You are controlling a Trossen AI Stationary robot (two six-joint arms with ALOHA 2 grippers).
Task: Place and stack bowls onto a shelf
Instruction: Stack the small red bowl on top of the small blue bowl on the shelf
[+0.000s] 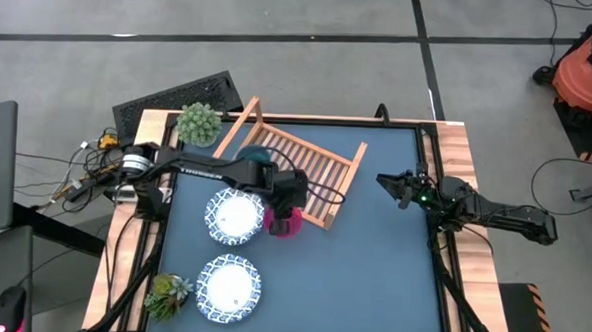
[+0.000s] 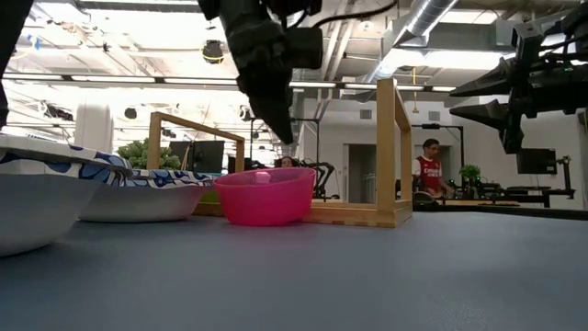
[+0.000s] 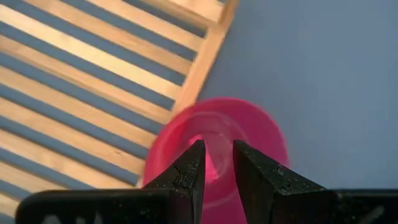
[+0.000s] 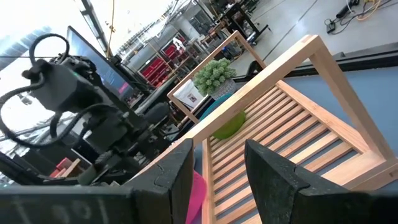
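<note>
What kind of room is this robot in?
Probably a robot lab or workshop: a grey concrete floor, bare pipes on the ceiling, an orange shop vacuum, and a person at more workbenches behind.

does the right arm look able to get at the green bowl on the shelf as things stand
Probably not. The right claw hangs open above the table beside the shelf, but the shelf's end frame and the left arm stand between it and the green bowl. The left claw is busy at the magenta bowl.

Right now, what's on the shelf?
On the slatted shelf: a green bowl and a teal bowl, which the left arm partly covers. The magenta bowl sits on the table beside it.
</note>
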